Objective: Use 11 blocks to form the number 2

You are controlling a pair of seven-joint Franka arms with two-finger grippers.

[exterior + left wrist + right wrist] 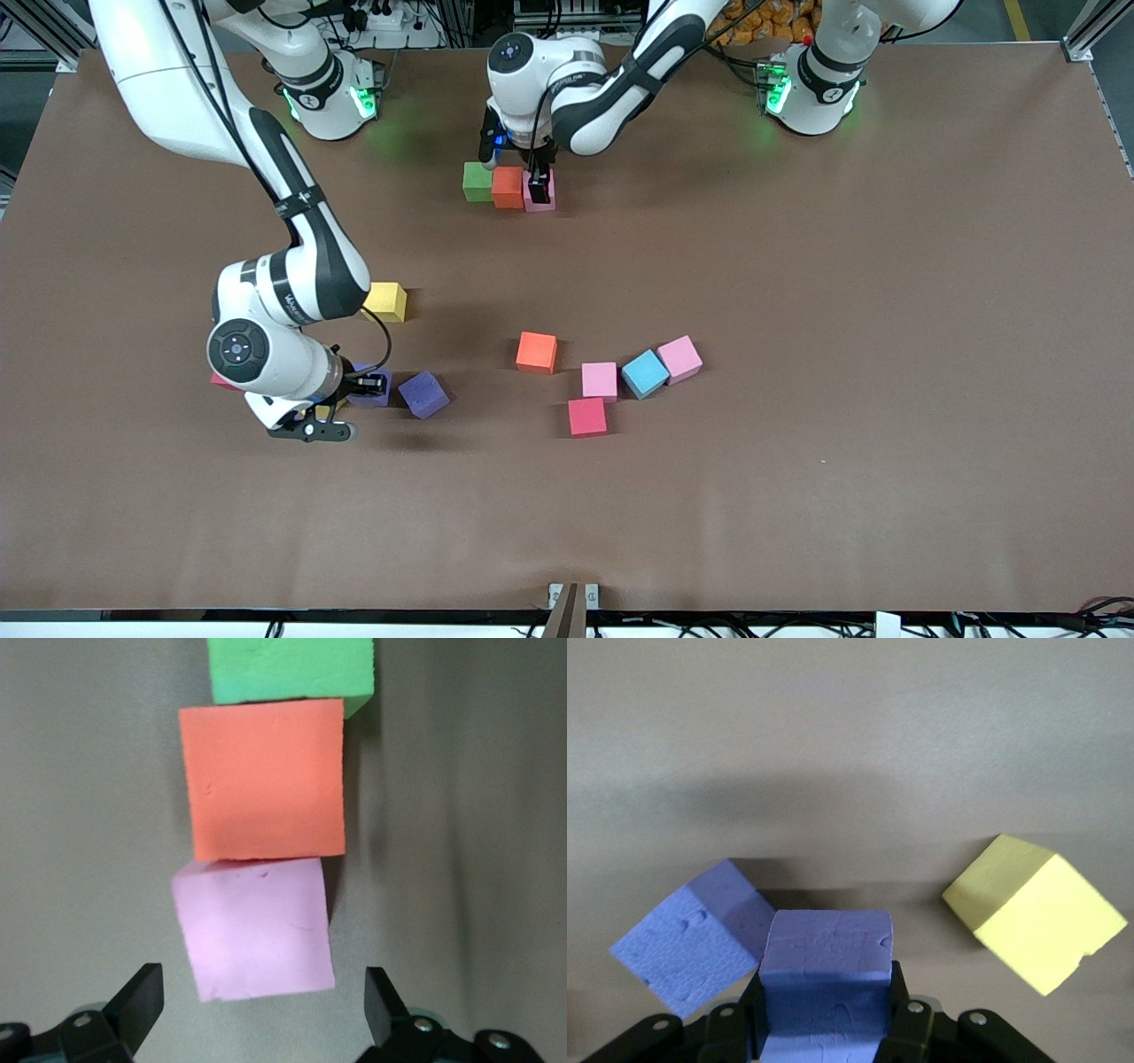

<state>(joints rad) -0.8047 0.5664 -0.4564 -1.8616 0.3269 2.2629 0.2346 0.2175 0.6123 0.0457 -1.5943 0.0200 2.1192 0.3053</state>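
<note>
Meanwhile right end effector (376, 385) clamps purple block (826, 979); left end effector (266, 1010) wide, straddling pink block (254, 928).

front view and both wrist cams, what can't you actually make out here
- Red block, front view: only a sliver shows past the right arm's wrist.
- Purple block in the right gripper: front view half covered by the fingers; right wrist view cuts it off at the edge.
- Green block, left wrist view: cut by the edge.
- Left gripper, open around the pink block: contact unclear.

Left gripper (538, 181) reached low near the bases, wrist vertical, fingers (133, 1001) spread wide. Right gripper (370, 385) raised above the table, arm folded, fingers clamped on load.
</note>
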